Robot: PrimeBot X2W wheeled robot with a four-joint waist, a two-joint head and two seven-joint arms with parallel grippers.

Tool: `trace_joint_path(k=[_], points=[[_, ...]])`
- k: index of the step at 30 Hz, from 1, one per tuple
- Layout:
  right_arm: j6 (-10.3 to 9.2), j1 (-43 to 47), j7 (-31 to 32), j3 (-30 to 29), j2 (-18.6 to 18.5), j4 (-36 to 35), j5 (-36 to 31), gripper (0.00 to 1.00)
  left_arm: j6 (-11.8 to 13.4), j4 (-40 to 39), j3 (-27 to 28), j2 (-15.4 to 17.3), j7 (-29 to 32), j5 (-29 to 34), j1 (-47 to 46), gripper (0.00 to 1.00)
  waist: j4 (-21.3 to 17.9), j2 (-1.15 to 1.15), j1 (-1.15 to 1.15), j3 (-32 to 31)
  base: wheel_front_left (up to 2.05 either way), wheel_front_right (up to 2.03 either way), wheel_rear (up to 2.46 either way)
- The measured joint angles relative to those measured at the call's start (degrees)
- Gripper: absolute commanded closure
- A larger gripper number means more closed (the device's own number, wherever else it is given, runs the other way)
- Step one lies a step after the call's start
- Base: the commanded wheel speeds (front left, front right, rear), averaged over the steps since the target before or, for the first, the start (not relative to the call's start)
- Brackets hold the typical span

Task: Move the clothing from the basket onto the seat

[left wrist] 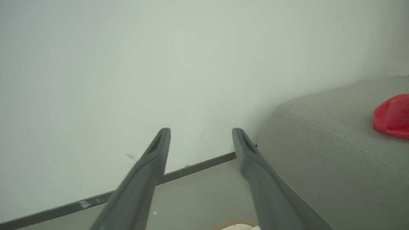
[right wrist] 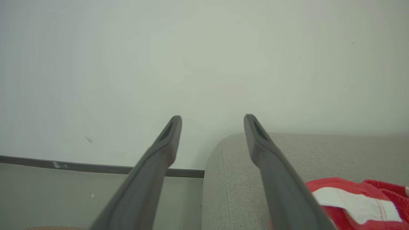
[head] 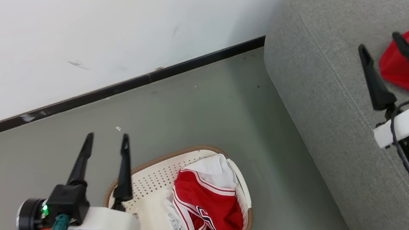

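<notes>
1. Hovering high above the basket's left side, the left gripper has its two dark fingers spread wide with nothing between them; that looks like readiness to reach down for cloth, though this is only a judgement.
2. The right gripper stands over the seat, fingers likewise wide apart and empty; a red garment with a white panel lies on the cushion, just beyond the fingers and partly behind the outer one, apparently set down there.
3. The red jersey lies crumpled in the basket's right half, white trim and dark lettering uppermost; it rests loose inside the rim, hooked over nothing, so it should lift out freely.
4. Relative to the left fingers, the jersey sits to their right and lower, apart from them; in the head view the nearer finger crosses the basket's left rim, but it is above it, not touching.
5. By this lie, half the job looks done; the jersey is what is left.
</notes>
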Motion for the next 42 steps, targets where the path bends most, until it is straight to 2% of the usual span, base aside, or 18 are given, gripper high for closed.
trace_joint_path(k=[9,17,34,42], points=[[0.00,6.21,0.00,0.78,2.21,-1.88,-1.38,0.00,2.75,1.13,5.10,1.24,-0.43,-1.57,5.57,0.00,2.81,0.00,0.00,-2.97,0.00,0.00,0.00],[0.00,11.60,0.00,-0.58,3.28,-3.68,-2.47,0.00,3.82,1.96,8.01,1.41,-0.44,-2.89,9.95,0.00,4.87,0.00,0.00,-5.62,0.00,0.00,0.00],[0.00,21.34,0.00,-1.03,4.44,-6.55,-2.12,0.00,3.26,1.62,10.01,0.51,-0.51,-3.67,14.16,0.00,6.74,0.00,0.00,-10.77,0.00,0.00,0.00],[0.00,24.19,0.00,0.20,4.45,-7.38,2.22,0.00,2.70,1.62,10.38,0.45,-0.51,-3.67,16.33,0.00,6.09,0.00,0.00,-12.34,0.00,0.00,0.00]])
